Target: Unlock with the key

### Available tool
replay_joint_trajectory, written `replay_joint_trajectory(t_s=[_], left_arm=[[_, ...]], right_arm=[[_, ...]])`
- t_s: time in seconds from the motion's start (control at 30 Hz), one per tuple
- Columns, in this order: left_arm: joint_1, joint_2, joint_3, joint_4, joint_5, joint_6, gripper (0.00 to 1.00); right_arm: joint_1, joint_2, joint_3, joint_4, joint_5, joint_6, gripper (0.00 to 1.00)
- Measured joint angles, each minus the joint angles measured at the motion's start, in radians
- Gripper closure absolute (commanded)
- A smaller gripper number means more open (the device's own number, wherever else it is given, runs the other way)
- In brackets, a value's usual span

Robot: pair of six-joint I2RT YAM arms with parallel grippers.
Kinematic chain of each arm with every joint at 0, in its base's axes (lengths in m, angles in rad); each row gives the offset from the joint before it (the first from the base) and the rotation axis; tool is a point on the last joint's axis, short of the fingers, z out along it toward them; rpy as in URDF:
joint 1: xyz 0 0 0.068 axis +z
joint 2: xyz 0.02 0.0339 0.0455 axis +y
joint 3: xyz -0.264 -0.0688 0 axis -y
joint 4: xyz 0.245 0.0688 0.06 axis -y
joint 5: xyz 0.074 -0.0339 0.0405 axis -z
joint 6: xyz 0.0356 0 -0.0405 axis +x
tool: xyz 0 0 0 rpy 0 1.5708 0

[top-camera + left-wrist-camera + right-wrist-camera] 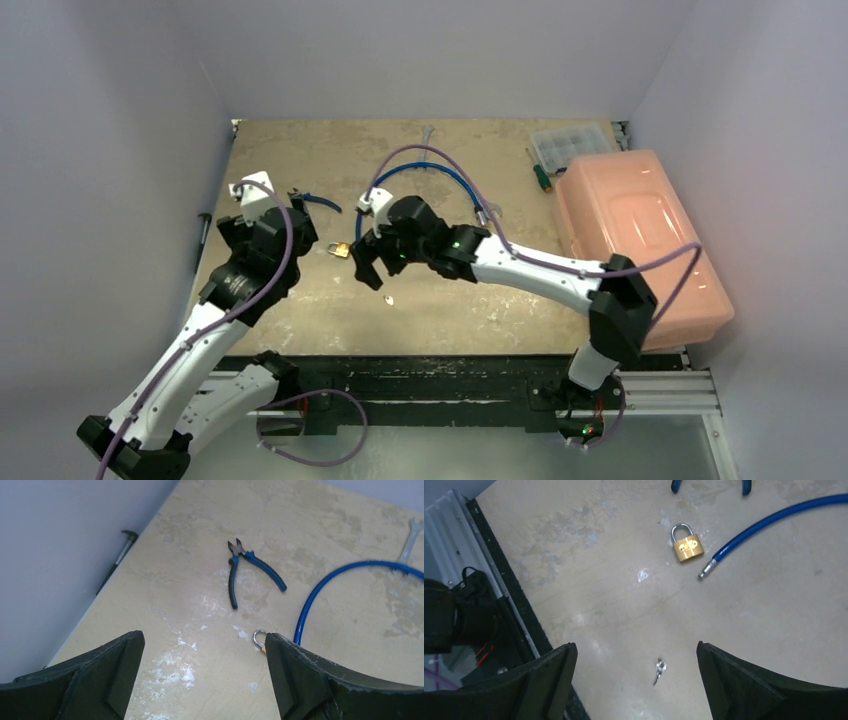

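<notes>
Found key (659,669) lying on table (774,610), below and between fingers of right gripper (635,652), spread wide, gripping nothing; padlock (687,544) well apart.

Key (659,670) on table (774,610), nearer arm bases than padlock (687,545); hose (774,522) end beside padlock.

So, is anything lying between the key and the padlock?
Nothing: the right wrist view shows only bare, scuffed tabletop between the key and the padlock.
</notes>
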Motion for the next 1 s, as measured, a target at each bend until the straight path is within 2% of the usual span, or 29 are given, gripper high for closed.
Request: replay_joint_trajectory(t_s=[0.33,0.6,0.73,1.0], left_arm=[[0.005,-0.189,0.0,-0.004,-0.141,-0.048,0.01],[0.006,-0.261,-0.001,-0.004,-0.18,-0.062,0.01],[0.01,-0.261,-0.002,-0.003,-0.185,-0.062,0.02],[0.011,-0.254,-0.006,-0.003,-0.184,-0.062,0.02]], right_arm=[[0.004,0.384,0.389,-0.076,0.023,-0.131,0.04],[0.004,0.632,0.696,-0.157,-0.001,-0.232,0.17],[0.0,0.717,0.767,-0.19,-0.006,-0.26,0.21],[-0.038,0.824,0.842,-0.23,-0.048,-0.277,0.18]])
